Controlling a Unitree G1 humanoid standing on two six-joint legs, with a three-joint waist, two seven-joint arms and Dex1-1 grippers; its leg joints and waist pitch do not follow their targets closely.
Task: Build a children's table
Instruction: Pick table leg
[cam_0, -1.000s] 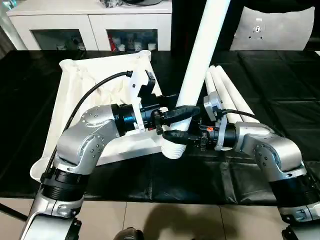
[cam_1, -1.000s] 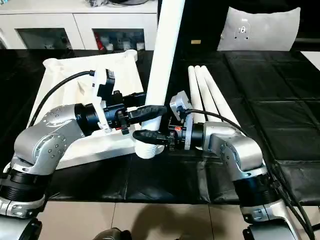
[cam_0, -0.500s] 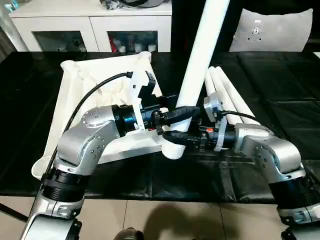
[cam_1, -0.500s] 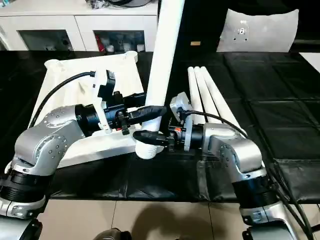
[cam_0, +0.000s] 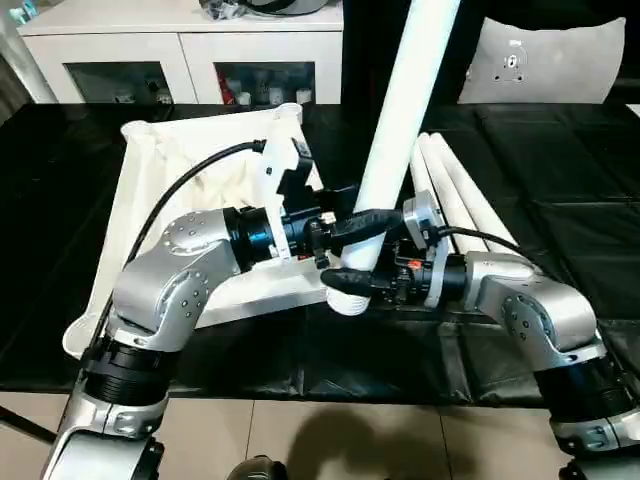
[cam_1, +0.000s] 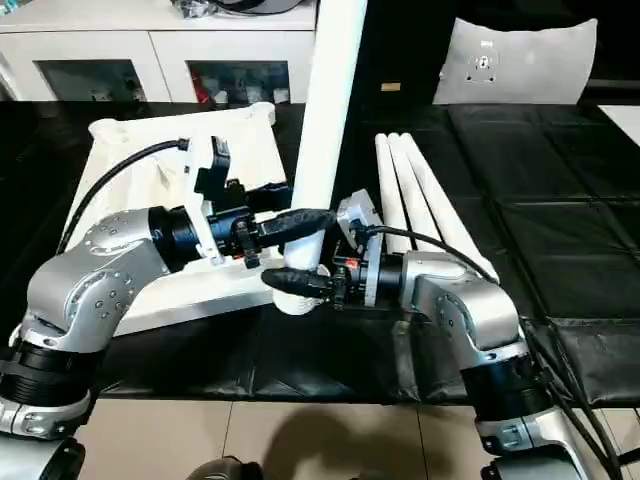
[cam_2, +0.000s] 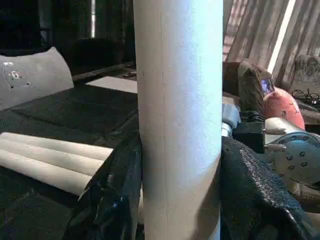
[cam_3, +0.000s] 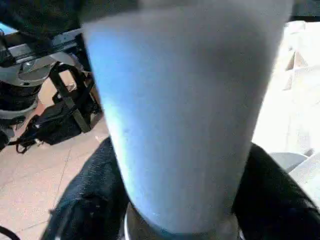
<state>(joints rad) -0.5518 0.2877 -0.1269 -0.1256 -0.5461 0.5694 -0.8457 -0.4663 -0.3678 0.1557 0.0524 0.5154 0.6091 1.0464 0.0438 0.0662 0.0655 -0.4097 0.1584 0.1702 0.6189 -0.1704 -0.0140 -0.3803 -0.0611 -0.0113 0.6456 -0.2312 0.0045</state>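
At the centre of the black mat (cam_0: 560, 190), both grippers close on one white leg (cam_0: 400, 110) that stands nearly upright, leaning slightly toward 1 o'clock and running out past the frame's upper edge. The left gripper (cam_0: 365, 222) reaches in from 9 o'clock and clamps the leg a little above its base; in the left wrist view its black fingers (cam_2: 112, 200) press against both sides of the shaft. The right gripper (cam_0: 352, 279) comes in from 3 o'clock and grips just below, at the leg's ribbed lower end, with its fingers (cam_3: 90, 210) hugging either side of the shaft in the right wrist view. That lower end sits at the near right corner of the tabletop (cam_0: 150, 180), which lies underside up on the mat toward 10 o'clock of the grippers. Whether the end is seated in the corner socket cannot be told. Three more legs (cam_1: 415, 185) lie side by side on the mat toward 1 o'clock, touching one another. A white cabinet (cam_0: 180, 45) stands beyond the mat at 11 o'clock.
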